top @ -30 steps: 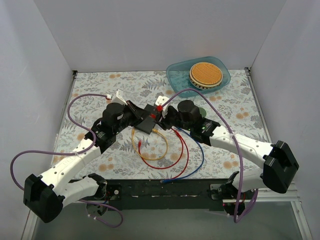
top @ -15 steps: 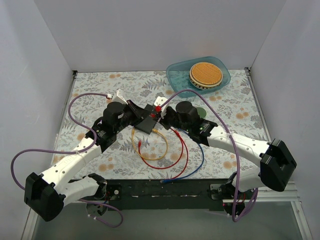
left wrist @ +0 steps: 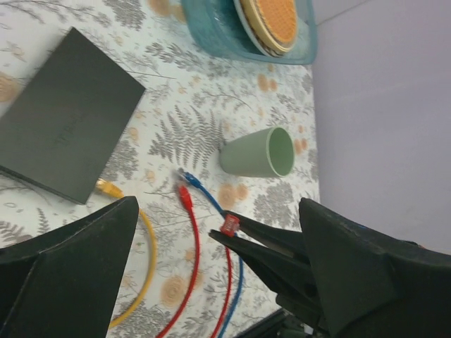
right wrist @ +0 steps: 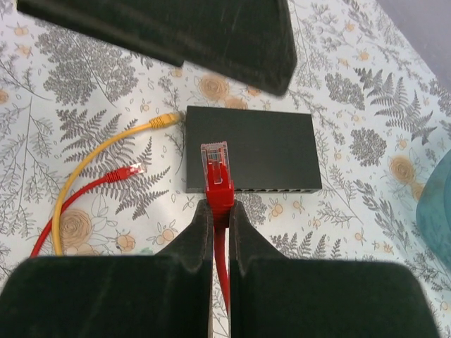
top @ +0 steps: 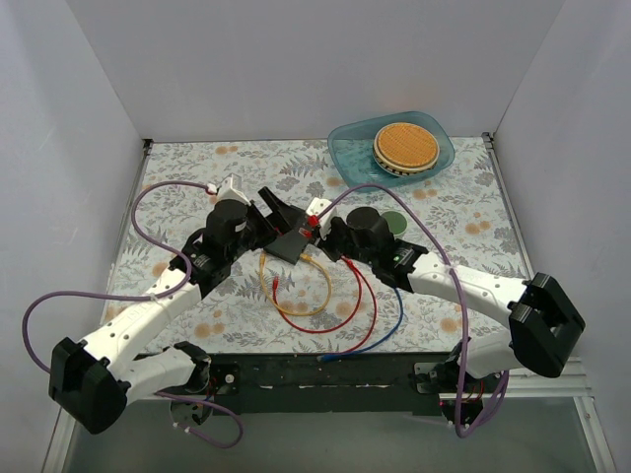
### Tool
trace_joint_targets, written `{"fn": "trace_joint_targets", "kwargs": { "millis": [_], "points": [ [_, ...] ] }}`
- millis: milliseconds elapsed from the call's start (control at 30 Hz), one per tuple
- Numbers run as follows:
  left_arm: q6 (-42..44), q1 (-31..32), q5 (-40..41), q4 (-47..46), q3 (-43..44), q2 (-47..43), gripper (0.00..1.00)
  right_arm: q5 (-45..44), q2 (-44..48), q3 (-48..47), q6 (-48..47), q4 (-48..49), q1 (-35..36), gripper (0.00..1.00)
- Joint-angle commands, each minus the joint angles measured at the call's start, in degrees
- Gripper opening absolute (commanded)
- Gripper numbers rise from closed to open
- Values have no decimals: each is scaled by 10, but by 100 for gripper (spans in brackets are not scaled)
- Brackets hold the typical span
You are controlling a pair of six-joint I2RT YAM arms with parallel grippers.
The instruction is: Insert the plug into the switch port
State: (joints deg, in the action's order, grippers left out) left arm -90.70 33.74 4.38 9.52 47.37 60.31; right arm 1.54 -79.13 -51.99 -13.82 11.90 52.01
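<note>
The flat black switch box lies on the floral tablecloth, with its row of switch ports along the edge that faces my right wrist camera. My right gripper is shut on the red plug. The plug's clear tip points at the left end of that edge and is not in a port. In the top view the box sits between both grippers. My left gripper hovers open over the box's far side with nothing between its fingers. The left wrist view shows the box lying free of its fingers.
Yellow and red cable ends lie in front of the box, and a blue cable loops toward the near edge. A green cup stands upright to the right. A blue tray with a round wafer stands at the back right.
My left gripper has opened wide and its fingers now stand apart over the box. My right gripper has shut on the red plug and shifted slightly down.
</note>
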Motion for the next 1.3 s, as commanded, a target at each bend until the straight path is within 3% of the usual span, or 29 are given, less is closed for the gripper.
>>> {"fn": "trace_joint_targets", "kwargs": {
  "millis": [0, 433, 700, 1267],
  "points": [
    [42, -17, 90, 67, 33, 10, 98, -10, 7, 16, 2, 10, -15, 1],
    [162, -144, -4, 5, 27, 137, 98, 59, -86, -29, 26, -68, -67, 1],
    [198, -155, -43, -40, 71, 259, 98, 79, -180, -93, 30, -135, -86, 1],
    [220, -155, -103, -71, 116, 386, 98, 99, -307, -205, 37, -238, -93, 1]
  ]
}}
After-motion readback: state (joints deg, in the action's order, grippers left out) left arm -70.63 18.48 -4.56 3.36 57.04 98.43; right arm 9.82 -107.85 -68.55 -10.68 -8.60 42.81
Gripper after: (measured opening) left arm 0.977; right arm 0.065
